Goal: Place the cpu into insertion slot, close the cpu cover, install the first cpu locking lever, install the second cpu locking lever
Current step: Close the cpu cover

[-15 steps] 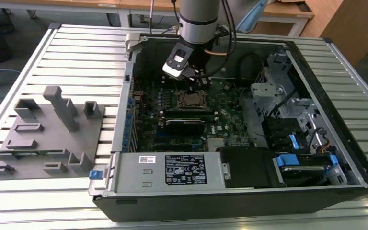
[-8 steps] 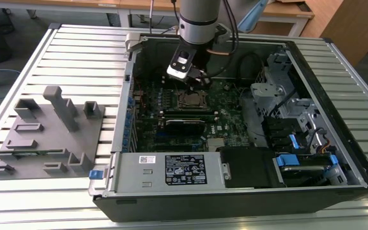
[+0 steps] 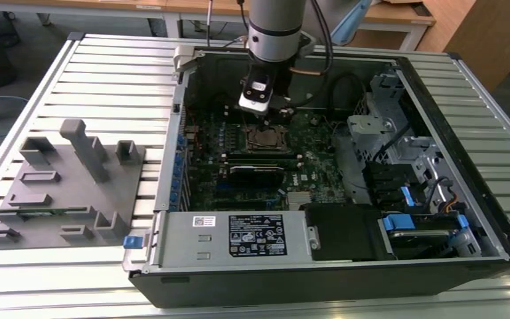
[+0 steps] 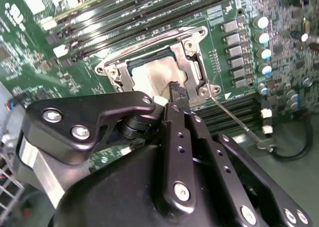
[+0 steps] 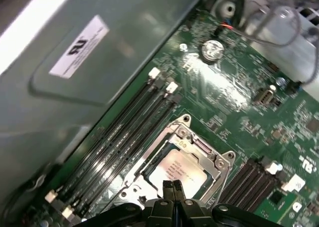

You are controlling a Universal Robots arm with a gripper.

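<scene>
Slatted surface [image 3: 51,73] is carrying the open computer case [image 3: 326,286]. Gripper [image 3: 271,118] is hovering clenched, empty, just above the cpu [image 3: 262,137]. It is sitting in the insertion slot [image 5: 152,163], at the gripper's 6 o'clock in the exterior view.

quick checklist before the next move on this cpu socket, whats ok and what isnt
1. cpu seated in slot: ok.
2. cover down flat over the cpu: ok, as far as both wrist views show.
3. lever latched: not ok, it sticks out away from the slot.
4. other lever latched: cannot tell.
5. gripper empty, shut, above the cover's edge: ok.
</scene>
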